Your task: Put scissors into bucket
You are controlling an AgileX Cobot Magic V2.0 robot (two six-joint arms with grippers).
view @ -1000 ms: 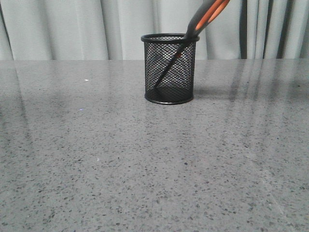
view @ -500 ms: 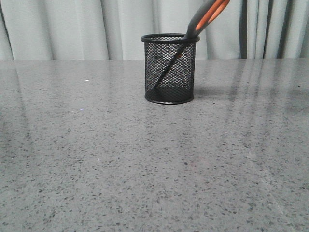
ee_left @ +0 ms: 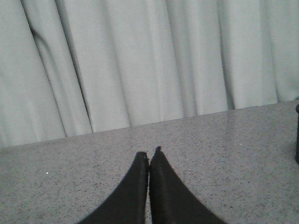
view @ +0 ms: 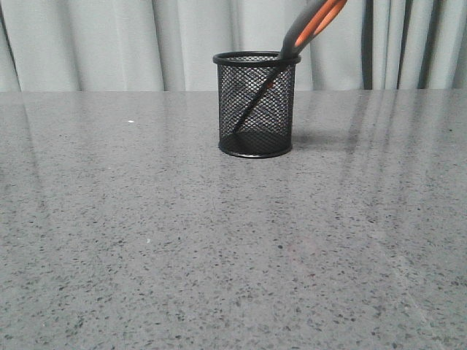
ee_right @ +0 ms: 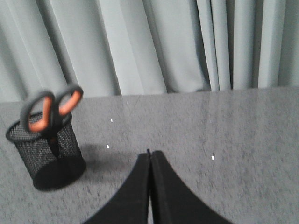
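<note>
The scissors stand blades-down in the bucket at the far middle of the surface, handles leaning right over its rim, while both left fingers and right fingers are pressed together, holding nothing.

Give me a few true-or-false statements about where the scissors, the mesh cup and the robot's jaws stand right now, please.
1. The grey-and-orange-handled scissors stand blades-down inside the black wire-mesh cup. True.
2. The scissors stand straight upright. False: they lean, handles tilted past the rim.
3. The right gripper grips the scissors. False: its jaws are shut on nothing, away from the cup.
4. The left gripper is shut. True.
5. The cup lies tipped over on the speckled grey table. False: it stands upright.
</note>
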